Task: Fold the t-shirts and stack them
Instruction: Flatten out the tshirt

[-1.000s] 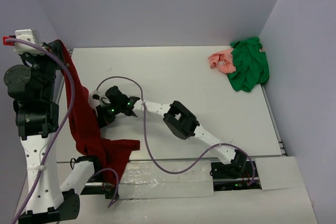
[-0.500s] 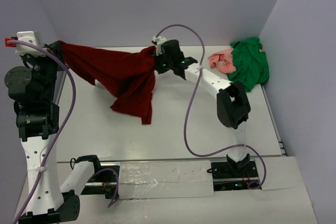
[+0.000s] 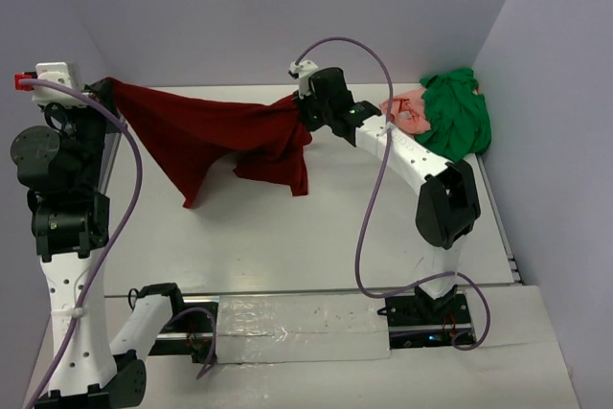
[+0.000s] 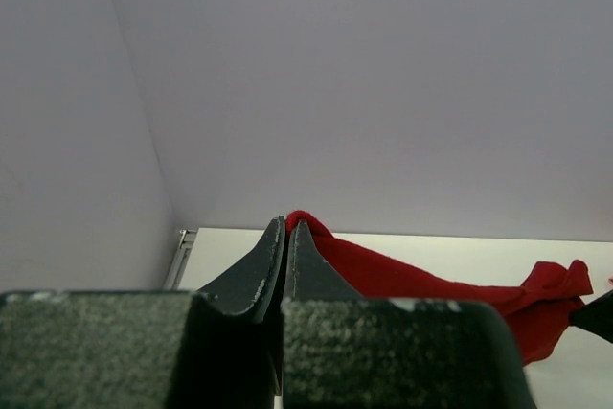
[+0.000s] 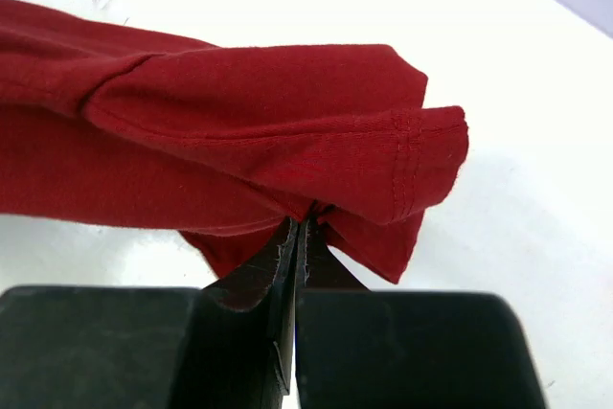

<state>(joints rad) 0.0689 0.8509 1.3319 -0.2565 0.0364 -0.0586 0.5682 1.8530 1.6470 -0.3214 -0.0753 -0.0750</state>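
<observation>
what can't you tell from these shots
- Top view: part of the pink shirt is hidden under the green shirt.
- Top view: unclear whether the maroon shirt touches the table at its hanging tip.
- Left wrist view: the left gripper covers the cloth that it pinches.
- Wrist views: green and pink shirts are out of frame.

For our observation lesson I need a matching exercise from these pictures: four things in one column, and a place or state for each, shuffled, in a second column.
Column one
1. maroon t-shirt
2. green t-shirt
3. salmon-pink t-shirt
4. right gripper

Column two
A. crumpled in the far right corner of the table
B. shut on a maroon hem
C. stretched out from the left gripper
D. bunched beside the green cloth, on its left

Pairs: 1-C, 2-A, 3-D, 4-B.
</observation>
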